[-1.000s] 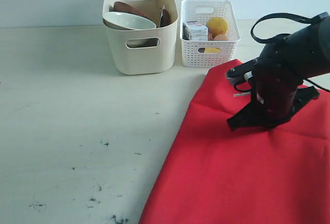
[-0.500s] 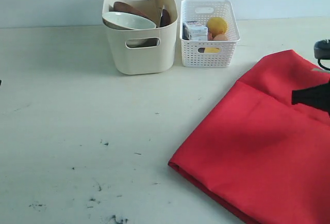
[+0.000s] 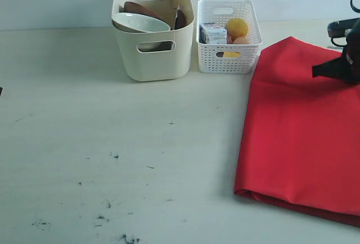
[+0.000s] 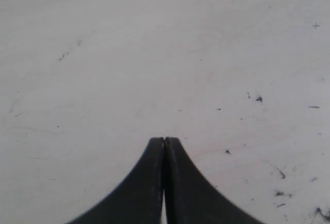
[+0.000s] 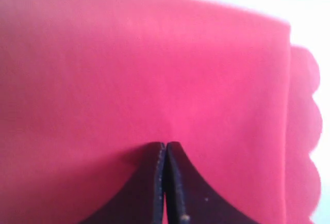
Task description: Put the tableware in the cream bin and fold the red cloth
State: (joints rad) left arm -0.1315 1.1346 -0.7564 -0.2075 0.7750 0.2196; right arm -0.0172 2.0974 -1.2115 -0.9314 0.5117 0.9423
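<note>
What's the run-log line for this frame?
tableware: in tall cream plastic bin | large bright red fabric cloth: folded over | left gripper: shut, over table | right gripper: shut, tips at cloth

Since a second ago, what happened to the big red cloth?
The red cloth got slid and turned and now lies as a narrower shape farther right. The right gripper, shut, swung from mid-cloth to the picture's right edge. The cream bin with its tableware and the white basket stayed put.

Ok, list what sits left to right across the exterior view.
cream bin → white lattice basket → red cloth
</note>
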